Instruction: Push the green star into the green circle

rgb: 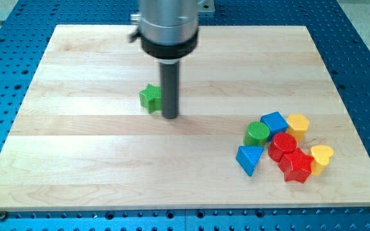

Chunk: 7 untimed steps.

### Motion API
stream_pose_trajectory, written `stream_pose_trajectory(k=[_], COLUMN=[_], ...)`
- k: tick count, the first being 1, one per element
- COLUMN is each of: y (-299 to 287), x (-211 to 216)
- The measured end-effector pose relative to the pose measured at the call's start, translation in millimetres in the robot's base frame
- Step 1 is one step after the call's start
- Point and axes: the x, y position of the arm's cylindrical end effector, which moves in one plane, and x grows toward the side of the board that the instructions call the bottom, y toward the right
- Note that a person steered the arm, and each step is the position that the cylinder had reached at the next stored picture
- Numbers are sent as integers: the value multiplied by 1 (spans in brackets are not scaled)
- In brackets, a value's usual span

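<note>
Nearest the camera: red star-ish block [295, 168] and blue triangle [250, 159], front of a cluster at the desk's [95, 167] near right. Same bunch: green circle [257, 133], blue block [274, 122], red cylinder [282, 146], two yellow blocks, [297, 124] and [322, 156], shapes hard to call. Farther left, well apart from that lot, green star [150, 98], tip [170, 117] touching or just beside its right side. No fingers on this rig, only a bare rod holding nothing.

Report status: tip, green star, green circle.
My tip down on the board, touching green star at its right side. Green circle far off toward the view's lower right, in a block cluster. Path between them bare.
</note>
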Motion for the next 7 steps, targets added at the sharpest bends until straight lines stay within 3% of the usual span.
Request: stream_pose_trajectory(k=[2,3,5,6,7], y=[-41,-105,-68,-40,26], x=[-3,5,-55,-31,-1])
